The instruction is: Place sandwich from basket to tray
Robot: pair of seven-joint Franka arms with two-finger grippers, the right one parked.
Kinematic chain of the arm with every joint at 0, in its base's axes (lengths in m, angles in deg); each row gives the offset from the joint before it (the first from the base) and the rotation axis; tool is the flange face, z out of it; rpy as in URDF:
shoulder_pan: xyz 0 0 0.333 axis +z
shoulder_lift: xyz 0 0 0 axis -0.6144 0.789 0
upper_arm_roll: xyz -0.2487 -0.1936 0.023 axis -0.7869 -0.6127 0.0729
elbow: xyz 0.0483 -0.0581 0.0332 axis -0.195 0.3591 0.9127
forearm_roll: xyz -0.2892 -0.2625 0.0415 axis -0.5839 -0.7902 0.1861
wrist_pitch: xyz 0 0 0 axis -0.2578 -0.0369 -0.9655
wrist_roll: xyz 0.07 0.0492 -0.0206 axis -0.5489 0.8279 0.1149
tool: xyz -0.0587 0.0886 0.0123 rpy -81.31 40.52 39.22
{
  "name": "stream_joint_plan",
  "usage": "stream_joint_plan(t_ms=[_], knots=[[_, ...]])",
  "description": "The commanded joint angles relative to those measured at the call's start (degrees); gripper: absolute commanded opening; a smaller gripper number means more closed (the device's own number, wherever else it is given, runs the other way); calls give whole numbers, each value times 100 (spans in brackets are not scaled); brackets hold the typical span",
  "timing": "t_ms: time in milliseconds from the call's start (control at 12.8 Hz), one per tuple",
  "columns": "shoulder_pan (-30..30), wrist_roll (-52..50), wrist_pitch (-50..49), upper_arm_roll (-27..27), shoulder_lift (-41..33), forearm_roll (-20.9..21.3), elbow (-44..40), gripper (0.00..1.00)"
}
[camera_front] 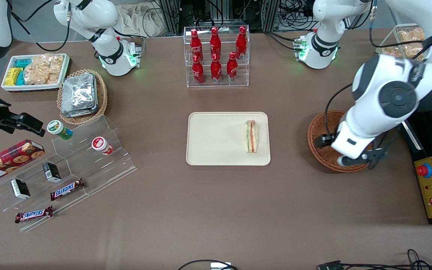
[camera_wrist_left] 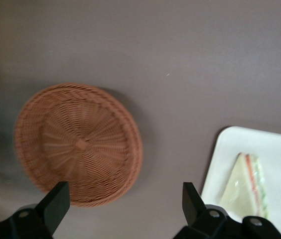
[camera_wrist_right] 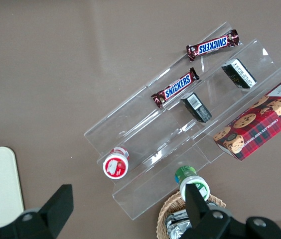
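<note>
The sandwich [camera_front: 252, 136], a clear-wrapped wedge with green, orange and red filling, lies on the cream tray [camera_front: 216, 138] at the tray's end nearest the basket. The round brown wicker basket [camera_front: 319, 131] sits beside the tray, toward the working arm's end of the table. My left gripper [camera_front: 351, 157] hangs above the basket's rim, and the arm covers much of the basket in the front view. In the left wrist view the basket [camera_wrist_left: 78, 144] is empty. There the gripper [camera_wrist_left: 125, 191] is open with nothing between its fingers, over bare table between the basket and the tray [camera_wrist_left: 280, 149] holding the sandwich [camera_wrist_left: 247, 186].
A clear rack of red cola bottles [camera_front: 216, 56] stands farther from the front camera than the tray. A control box with a red button [camera_front: 429, 187] lies beside the basket. A clear stepped stand [camera_front: 73, 168] with snacks, a foil-packet basket [camera_front: 81, 95] and a white dish [camera_front: 36, 71] sit toward the parked arm's end.
</note>
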Motion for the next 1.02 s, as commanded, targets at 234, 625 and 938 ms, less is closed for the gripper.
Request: stream_joint_plan(t_ms=[234,625,938], knots=[[-366,1436,-676,1247,-1053,-609,98,100],[-524,2541,-1396,1810,-1747,-741,54,100],[-515,2702,-1502,1802,-1828,-767,27,100]])
